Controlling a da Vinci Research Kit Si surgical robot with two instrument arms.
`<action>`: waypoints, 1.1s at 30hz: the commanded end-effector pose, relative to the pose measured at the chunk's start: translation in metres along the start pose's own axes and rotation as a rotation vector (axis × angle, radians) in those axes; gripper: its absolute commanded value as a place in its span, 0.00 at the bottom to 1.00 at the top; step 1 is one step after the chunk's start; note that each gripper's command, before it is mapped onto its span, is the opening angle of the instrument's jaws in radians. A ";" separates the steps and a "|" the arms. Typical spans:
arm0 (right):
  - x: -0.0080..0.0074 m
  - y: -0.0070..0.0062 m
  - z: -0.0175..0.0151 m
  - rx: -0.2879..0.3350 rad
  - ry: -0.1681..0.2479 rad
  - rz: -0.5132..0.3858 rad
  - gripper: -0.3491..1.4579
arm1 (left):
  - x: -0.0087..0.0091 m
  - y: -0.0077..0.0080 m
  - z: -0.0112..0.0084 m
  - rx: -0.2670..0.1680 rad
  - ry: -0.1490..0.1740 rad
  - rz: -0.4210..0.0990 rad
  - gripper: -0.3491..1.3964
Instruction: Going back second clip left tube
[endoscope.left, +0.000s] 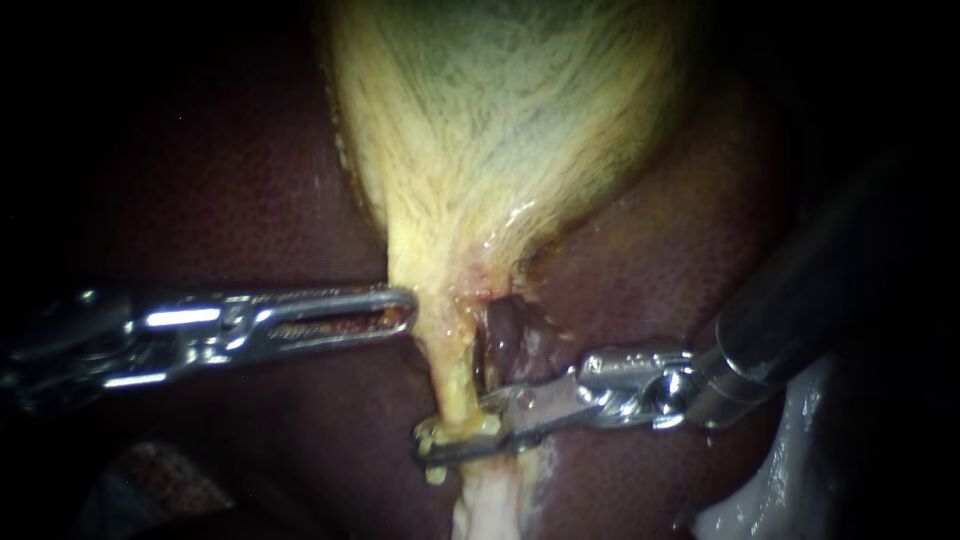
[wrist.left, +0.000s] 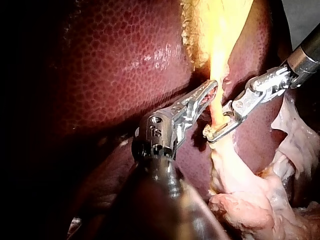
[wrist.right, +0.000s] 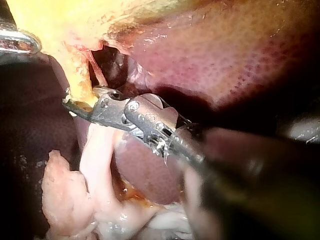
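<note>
We see the liver (endoscope.left: 250, 180) as the floor of it all, dark red, finely stippled and wet, with blackness around its edges. The gallbladder (endoscope.left: 500, 120), yellow and fibrous, narrows toward the instruments into the tube (endoscope.left: 455, 370). Our right instrument (endoscope.left: 445, 440) has its jaws clamped across the tube, one on each side, yellow tissue pinched between them. Our left instrument (endoscope.left: 403, 305) has its jaws closed on the gallbladder's neck, apart from the right jaws. Beside the tube, on the right instrument's side, a dark hollow (endoscope.left: 505, 340) opens. The wrist views add pale tissue (wrist.right: 75, 200) hanging in lumps under the right jaws, where the tube runs on. The left wrist view alone shows teeth along the left jaws; the right wrist view alone shows a thin strand (wrist.right: 98, 72) beside the tube, ahead of the right jaws
</note>
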 end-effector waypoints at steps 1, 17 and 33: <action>0.0000 0.0000 0.0000 -0.001 -0.001 -0.001 0.00 | 0.0000 0.0000 0.0000 0.000 0.000 0.000 0.00; 0.0012 0.0002 -0.0007 -0.001 0.011 -0.137 0.39 | 0.0000 0.0000 -0.0001 0.000 0.000 0.000 0.00; 0.0019 0.0005 -0.0032 -0.090 0.029 -0.340 0.52 | 0.0001 0.0000 -0.0002 0.001 0.000 0.000 0.00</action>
